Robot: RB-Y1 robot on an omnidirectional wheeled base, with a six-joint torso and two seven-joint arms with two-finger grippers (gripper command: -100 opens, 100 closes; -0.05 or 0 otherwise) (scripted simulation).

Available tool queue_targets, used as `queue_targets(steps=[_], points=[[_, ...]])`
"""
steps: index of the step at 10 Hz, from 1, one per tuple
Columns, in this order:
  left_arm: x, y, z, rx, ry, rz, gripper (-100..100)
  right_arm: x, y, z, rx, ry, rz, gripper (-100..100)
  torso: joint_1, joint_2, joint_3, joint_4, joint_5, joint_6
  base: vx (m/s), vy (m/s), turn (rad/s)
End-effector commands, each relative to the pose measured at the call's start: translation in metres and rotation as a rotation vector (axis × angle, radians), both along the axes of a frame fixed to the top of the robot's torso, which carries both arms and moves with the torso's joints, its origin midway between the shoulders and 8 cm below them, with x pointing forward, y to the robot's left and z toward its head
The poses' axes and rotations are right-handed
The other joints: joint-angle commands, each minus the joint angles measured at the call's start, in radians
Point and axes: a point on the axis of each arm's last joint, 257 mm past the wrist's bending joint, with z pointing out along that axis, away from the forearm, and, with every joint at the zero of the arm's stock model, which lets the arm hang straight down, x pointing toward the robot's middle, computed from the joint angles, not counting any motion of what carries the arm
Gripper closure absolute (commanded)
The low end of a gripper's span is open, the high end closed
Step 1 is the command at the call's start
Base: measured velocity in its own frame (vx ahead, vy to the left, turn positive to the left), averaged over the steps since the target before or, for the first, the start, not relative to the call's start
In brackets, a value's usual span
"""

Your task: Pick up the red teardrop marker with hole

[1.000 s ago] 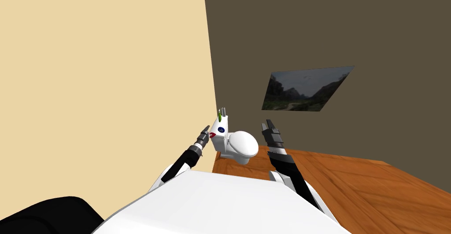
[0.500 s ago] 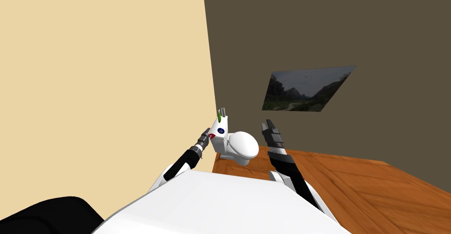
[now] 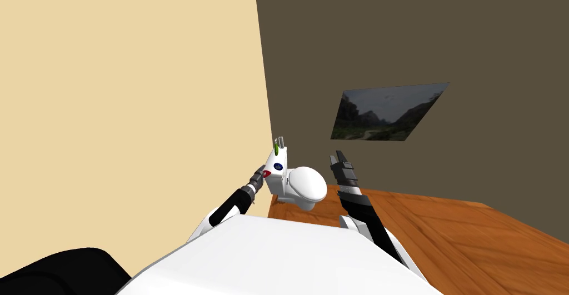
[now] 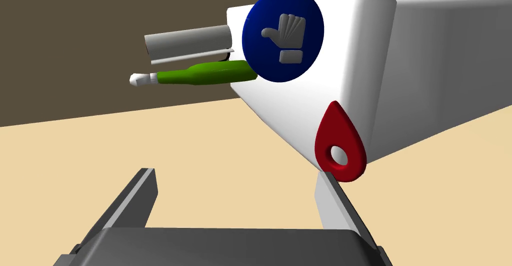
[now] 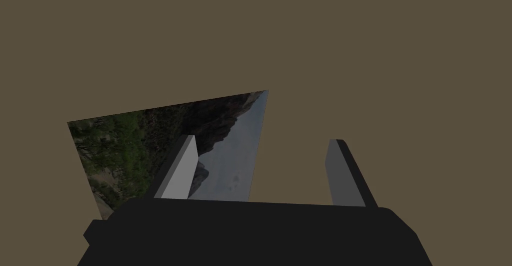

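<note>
Red marker point(image 4: 336, 130) at left fingers point(image 4: 332, 203) (spread); contact unclear.

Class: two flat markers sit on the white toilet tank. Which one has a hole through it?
The red teardrop marker, by the left gripper's finger; the blue disc bears a thumbs-up, no hole.

A home bathroom, told by the white toilet point(image 3: 308, 184) in the corner
</note>
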Motion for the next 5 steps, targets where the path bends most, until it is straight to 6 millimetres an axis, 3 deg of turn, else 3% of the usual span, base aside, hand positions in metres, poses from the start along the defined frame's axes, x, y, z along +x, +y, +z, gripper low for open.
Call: queue_targets(steps=[1,5], points=[[-0.002,0.001,-0.008,0.004,0.038,0.002,-100,0.0,0.0,0.0,0.0,0.0,0.0,0,0.0,0.0,0.0,0.0,0.0,0.0,0.033,0.01,-0.001],[-0.014,0.004,-0.032,0.014,0.142,0.011,-100,0.0,0.0,0.0,0.0,0.0,0.0,0,0.0,0.001,0.0,0.0,0.0,0.0,0.053,0.009,-0.021]])
